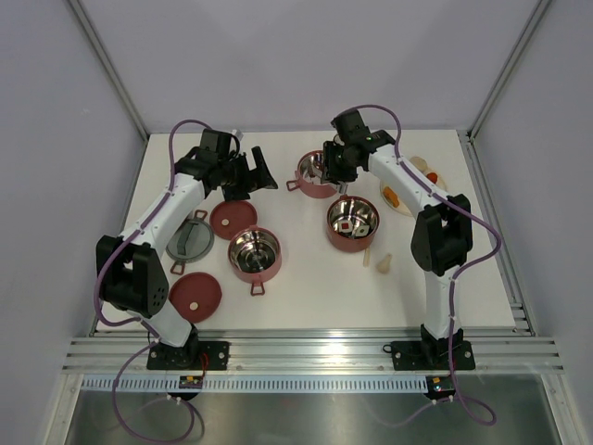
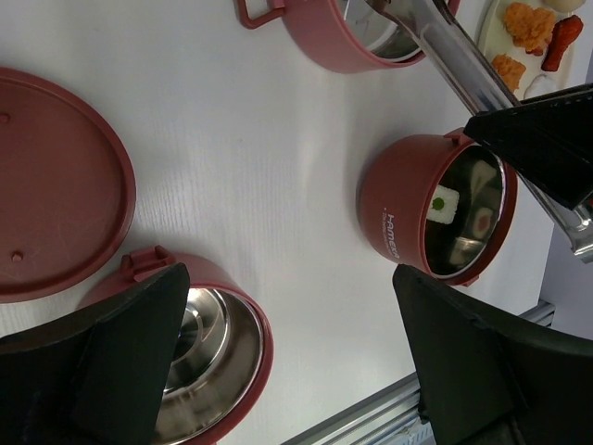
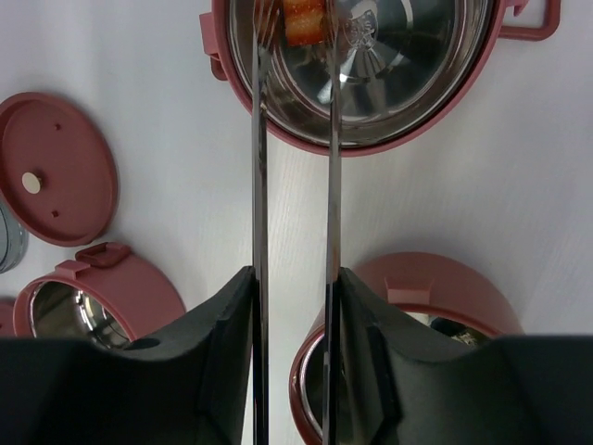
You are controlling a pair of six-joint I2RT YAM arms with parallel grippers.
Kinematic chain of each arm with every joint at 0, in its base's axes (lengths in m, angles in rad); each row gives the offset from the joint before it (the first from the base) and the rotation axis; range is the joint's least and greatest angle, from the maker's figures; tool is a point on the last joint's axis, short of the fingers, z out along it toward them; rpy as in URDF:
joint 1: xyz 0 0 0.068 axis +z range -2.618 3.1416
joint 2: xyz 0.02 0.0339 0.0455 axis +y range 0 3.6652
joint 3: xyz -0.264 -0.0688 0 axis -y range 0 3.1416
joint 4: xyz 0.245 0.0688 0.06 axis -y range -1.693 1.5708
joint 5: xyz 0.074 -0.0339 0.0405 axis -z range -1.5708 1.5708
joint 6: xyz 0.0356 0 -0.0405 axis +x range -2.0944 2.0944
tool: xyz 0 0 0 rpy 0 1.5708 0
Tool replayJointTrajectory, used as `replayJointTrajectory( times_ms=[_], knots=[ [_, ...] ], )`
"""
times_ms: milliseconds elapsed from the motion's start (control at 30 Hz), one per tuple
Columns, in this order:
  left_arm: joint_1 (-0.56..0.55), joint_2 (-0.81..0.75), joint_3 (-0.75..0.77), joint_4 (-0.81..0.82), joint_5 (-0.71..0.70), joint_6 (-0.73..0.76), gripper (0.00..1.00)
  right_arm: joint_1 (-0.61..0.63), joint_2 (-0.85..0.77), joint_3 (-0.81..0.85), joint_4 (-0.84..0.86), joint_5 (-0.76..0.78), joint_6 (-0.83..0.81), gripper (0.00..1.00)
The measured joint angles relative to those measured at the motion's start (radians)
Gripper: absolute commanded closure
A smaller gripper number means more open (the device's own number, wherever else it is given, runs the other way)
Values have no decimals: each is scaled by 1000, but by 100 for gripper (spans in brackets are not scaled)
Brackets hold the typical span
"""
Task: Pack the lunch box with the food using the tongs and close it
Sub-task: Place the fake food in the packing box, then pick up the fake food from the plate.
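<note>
- Right gripper (image 3: 295, 306) fingers press both arms of the tongs (image 3: 295, 139) between them, part-closed.
- Tongs' tips pinch an orange food piece (image 3: 304, 23) over the far lunch box bowl (image 3: 371, 139).
- Left gripper (image 2: 287, 362) hangs wide open and holds nothing, above the table (image 2: 278, 139) between two other bowls.

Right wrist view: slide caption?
Right gripper holds slim silver metal tongs, tips around an orange food piece over a dark-red steel-lined bowl.
</note>
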Motion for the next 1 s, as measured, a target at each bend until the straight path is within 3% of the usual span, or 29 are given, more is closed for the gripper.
replayJointTrajectory(
  times_ms=[300,600,833,1000],
  knots=[
    [0,0,0,1,8,0,4,0,2,34,-5,8,-5,54],
    [0,0,0,1,8,0,3,-2,-21,35,-24,89,-23,75],
    [0,89,81,2,7,-1,4,-50,-185,0,-26,152,-29,73],
    [0,252,216,26,25,-24,4,-189,-374,-137,-18,172,-19,70]
  ],
)
